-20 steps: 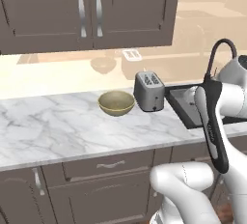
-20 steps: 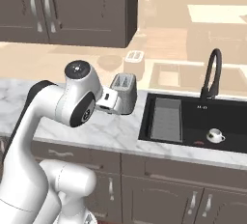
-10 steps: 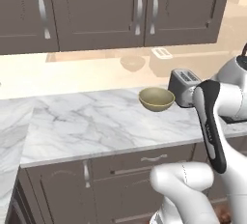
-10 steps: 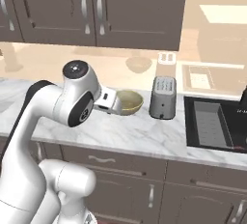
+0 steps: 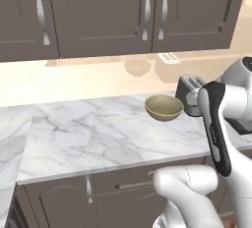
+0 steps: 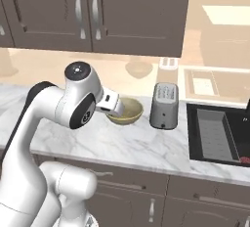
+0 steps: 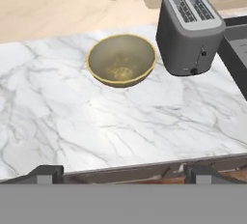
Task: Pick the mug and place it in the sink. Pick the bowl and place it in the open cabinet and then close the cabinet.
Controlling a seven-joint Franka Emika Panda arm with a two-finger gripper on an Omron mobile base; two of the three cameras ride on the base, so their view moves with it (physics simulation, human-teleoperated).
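We are taking the toaster point(image 7: 189, 31) as our landmark, upright on the marble counter point(image 7: 72, 131). Largest first: the cabinet point(image 5: 123, 13) is hanging on the wall above and left of the toaster, its panelled doors looking shut in both base views, top edge cut off by the frame. The sink point(image 6: 219, 132) is sitting just right of the toaster, its far end cut off at the right edge of the right base view; we are making out the grey ribbed tray point(image 6: 211, 134) and a sliver of red at the frame edge, and we cannot tell whether the mug is in there. The bowl point(image 7: 121, 60) is sitting upright just left of the toaster, close but apart; in the right base view the arm's wrist is covering its left rim, and in the left base view the forearm is hiding part of the toaster.

The gripper point(image 7: 120, 172) is showing us two dark tips spread wide at the bottom of the hand view, released, holding nothing, touching nothing. The bowl is lying well ahead of the tips, between them in line, across bare marble.
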